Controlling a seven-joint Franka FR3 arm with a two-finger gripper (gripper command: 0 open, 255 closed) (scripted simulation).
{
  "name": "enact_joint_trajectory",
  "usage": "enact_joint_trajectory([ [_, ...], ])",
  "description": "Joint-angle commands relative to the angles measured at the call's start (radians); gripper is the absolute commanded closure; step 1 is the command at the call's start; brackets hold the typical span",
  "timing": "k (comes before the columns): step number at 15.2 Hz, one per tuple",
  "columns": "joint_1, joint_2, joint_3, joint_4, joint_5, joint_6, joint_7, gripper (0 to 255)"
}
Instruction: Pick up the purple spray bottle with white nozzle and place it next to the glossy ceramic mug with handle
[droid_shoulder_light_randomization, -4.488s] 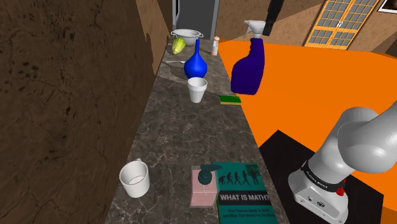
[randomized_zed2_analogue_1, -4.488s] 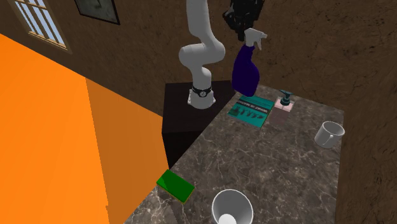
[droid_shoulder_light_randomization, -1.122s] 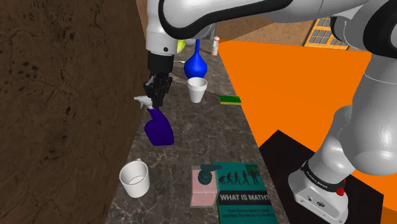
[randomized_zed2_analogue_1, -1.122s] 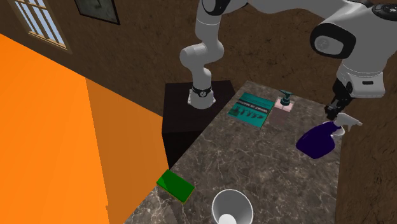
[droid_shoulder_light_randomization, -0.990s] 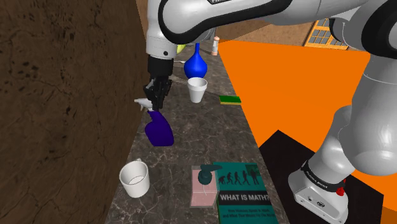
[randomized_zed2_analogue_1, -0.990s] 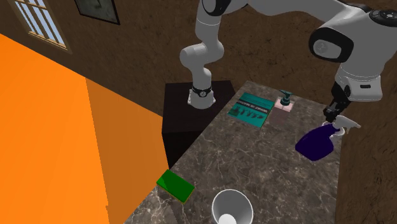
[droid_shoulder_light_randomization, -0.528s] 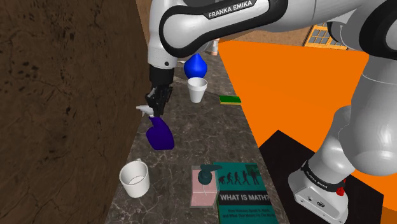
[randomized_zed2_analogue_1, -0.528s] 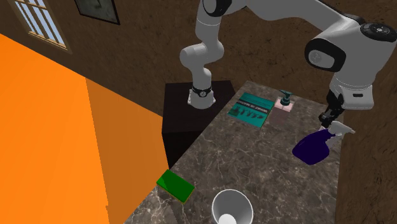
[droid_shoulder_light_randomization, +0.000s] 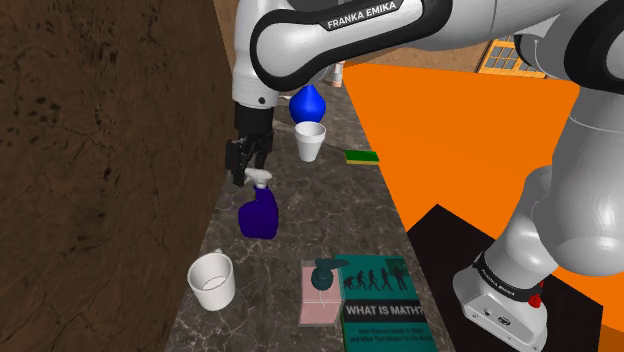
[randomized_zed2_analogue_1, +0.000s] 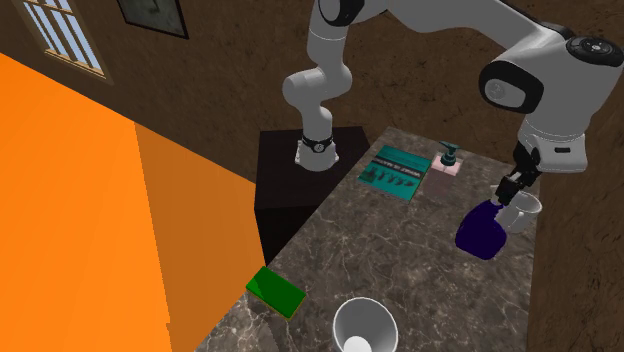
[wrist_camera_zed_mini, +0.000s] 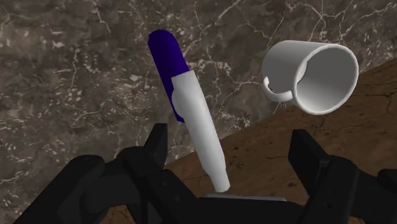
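Note:
The purple spray bottle (droid_shoulder_light_randomization: 258, 213) with its white nozzle (droid_shoulder_light_randomization: 259, 178) stands upright on the marble counter (droid_shoulder_light_randomization: 300, 215), a short way behind the white mug (droid_shoulder_light_randomization: 212, 281). In the second exterior view the bottle (randomized_zed2_analogue_1: 480, 230) stands right beside the mug (randomized_zed2_analogue_1: 519, 212). My gripper (droid_shoulder_light_randomization: 246, 160) hovers just above the nozzle, open. In the wrist view my gripper (wrist_camera_zed_mini: 229, 137) has its fingers spread wide; the nozzle (wrist_camera_zed_mini: 200, 133) lies between them untouched, with the purple body (wrist_camera_zed_mini: 164, 54) beyond and the mug (wrist_camera_zed_mini: 312, 76) to one side.
A brown wall (droid_shoulder_light_randomization: 120, 150) runs close along the counter's left side. Farther back stand a white cup (droid_shoulder_light_randomization: 310, 140), a blue vase (droid_shoulder_light_randomization: 309, 100) and a green sponge (droid_shoulder_light_randomization: 362, 156). Nearer the stand lie a teal book (droid_shoulder_light_randomization: 385, 300) and a soap dispenser (droid_shoulder_light_randomization: 322, 275).
The fingers have opened and let go of the bottle. It has swung from a tilt under the gripper to standing upright on the counter near the mug.

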Motion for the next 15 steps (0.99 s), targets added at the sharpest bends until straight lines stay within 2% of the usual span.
enact_joint_trajectory([
  [1, 0.0, 0.0, 0.0, 0.0, 0.0, 0.0, 0.0, 0],
  [3, 0.0, 0.0, 0.0, 0.0, 0.0, 0.0, 0.0, 0],
  [7, -0.015, -0.03, -0.007, 0.084, -0.001, -0.116, 0.002, 0],
  [15, -0.015, -0.03, -0.007, 0.084, -0.001, -0.116, 0.002, 0],
])
